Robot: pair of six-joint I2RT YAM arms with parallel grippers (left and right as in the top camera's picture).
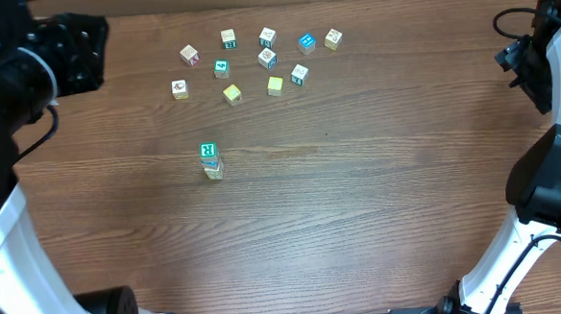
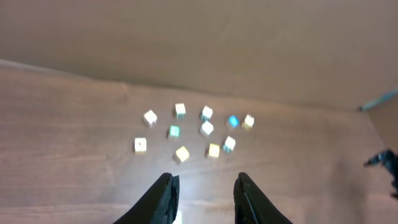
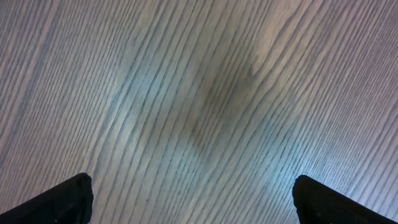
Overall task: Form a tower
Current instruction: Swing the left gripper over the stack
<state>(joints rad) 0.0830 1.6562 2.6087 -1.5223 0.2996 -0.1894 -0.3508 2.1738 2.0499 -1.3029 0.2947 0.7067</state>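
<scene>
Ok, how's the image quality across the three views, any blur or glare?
Overhead: sharp and evenly lit, the tower stands out crisply. Left wrist: soft and washed out, the loose cubes show no readable letters. Right wrist: very close on the table, bluish glare across the grain, the right hand only dark tips at the bottom corners.

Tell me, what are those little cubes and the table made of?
The cubes look like painted wood: matte cream, yellow and teal faces with printed marks. The table shows brown wood grain with a soft sheen, possibly veneer or laminate.
</scene>
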